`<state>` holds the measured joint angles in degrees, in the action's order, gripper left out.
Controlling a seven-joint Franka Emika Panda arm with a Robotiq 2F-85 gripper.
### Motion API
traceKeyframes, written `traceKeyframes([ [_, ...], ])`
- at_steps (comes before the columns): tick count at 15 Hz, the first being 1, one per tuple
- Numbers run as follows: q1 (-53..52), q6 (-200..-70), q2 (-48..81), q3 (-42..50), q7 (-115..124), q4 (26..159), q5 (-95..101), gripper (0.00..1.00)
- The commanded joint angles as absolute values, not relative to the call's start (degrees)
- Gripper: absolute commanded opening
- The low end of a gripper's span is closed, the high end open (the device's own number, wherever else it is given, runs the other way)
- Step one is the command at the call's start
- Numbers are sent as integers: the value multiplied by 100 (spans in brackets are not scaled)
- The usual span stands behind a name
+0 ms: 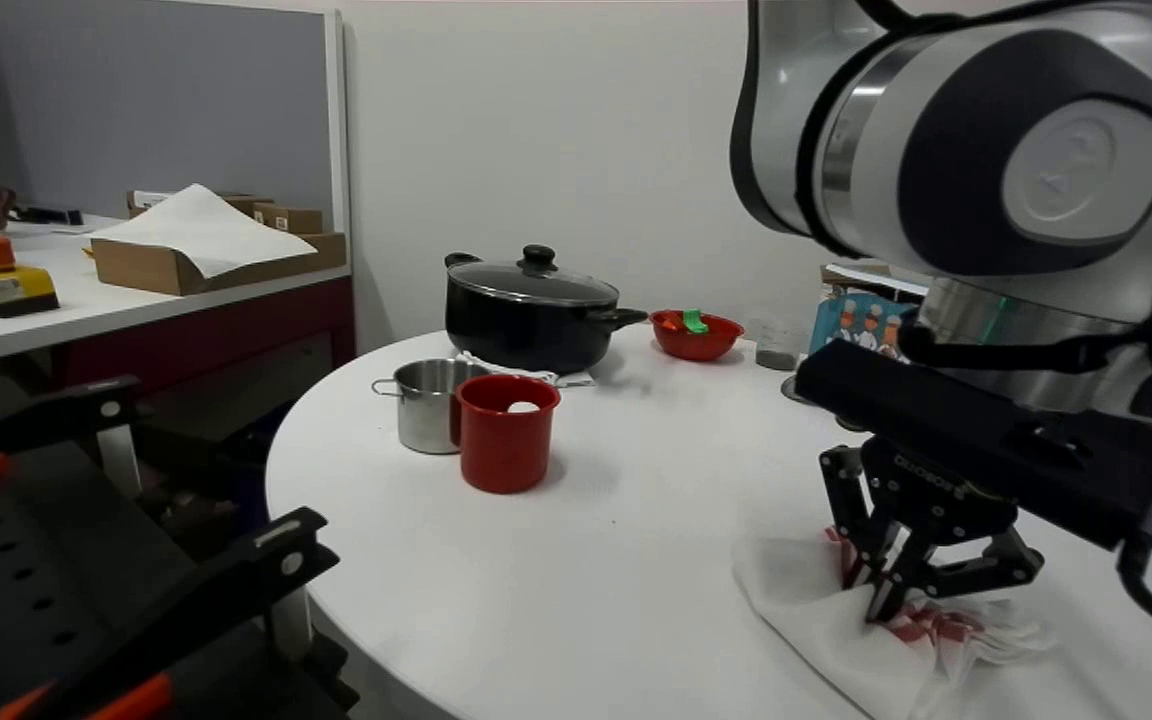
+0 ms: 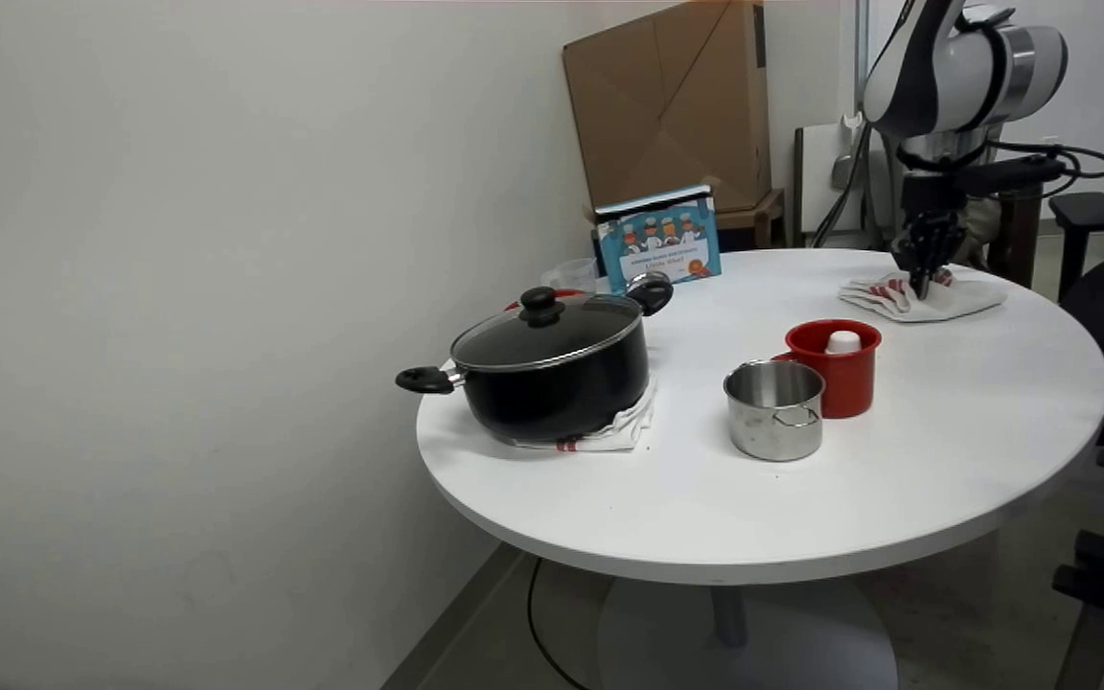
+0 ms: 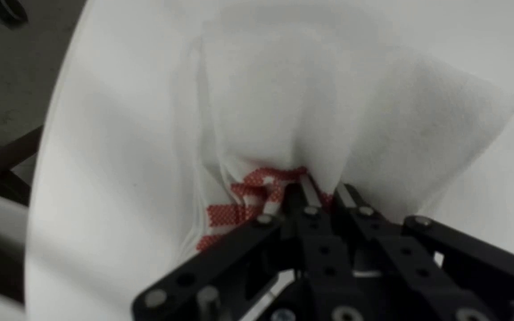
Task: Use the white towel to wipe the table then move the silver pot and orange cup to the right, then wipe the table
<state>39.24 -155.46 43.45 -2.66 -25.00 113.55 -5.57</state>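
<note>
The white towel (image 1: 806, 605) lies bunched near the edge of the worktop (image 2: 945, 460), pinched at its red stripes in the narrow grip of the tool (image 3: 327, 192), probably so its loose folds can wipe. Well apart, the silver pot (image 2: 774, 431) and orange cup (image 1: 504, 445) stand close together, likely leaving room for strokes. Farther out, the black lidded pot (image 2: 557, 395) rests on a striped cloth (image 2: 621, 438), perhaps as protection.

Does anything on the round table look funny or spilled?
I can't see any spill. The black pot looks a bit odd: it sits on a red-striped cloth, with rumpled edges poking out underneath.
</note>
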Motion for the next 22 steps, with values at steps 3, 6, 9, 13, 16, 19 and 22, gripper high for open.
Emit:
traceKeyframes([
  [3, 4010, -15768, 4458, -332, -2637, 11551, -571, 5],
  [6, 3880, -15814, 4395, -474, -2731, 11733, -511, 5],
  [9, 3661, -15840, 4294, -753, -2966, 12095, -433, 5],
  [13, 3184, -15815, 4187, -1041, -3101, 12454, -390, 5],
  [16, 2818, -15779, 4158, -1100, -3101, 12550, -408, 5],
  [19, 2598, -15756, 4107, -1052, -3075, 12589, -407, 5],
  [22, 2597, -15762, 4055, -978, -3070, 12604, -425, 5],
])
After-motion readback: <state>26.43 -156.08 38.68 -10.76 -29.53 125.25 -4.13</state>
